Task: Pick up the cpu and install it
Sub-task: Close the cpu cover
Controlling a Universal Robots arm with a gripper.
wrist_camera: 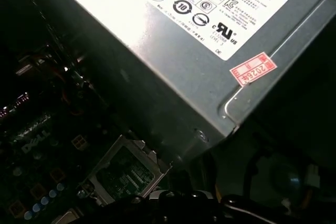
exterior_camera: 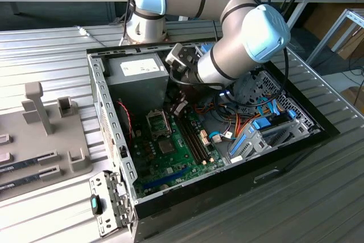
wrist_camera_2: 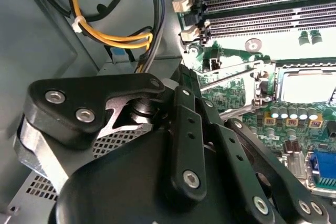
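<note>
Open computer case (exterior_camera: 108,112) on metal bench, gripper (exterior_camera: 181,106) inside, over socket (exterior_camera: 157,122).
Jaws shut on nothing; cpu unseen by us.

Matt black plastic tool (wrist_camera_2: 173,145) links, dull grey sheet-metal PSU (wrist_camera: 173,51) w/ paper labels, glossy green PCB (exterior_camera: 176,146).

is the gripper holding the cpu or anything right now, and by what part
No, it holds nothing. The gripper hangs inside the computer case, close to the socket frame on the motherboard, its fingertips shut on nothing.
</note>
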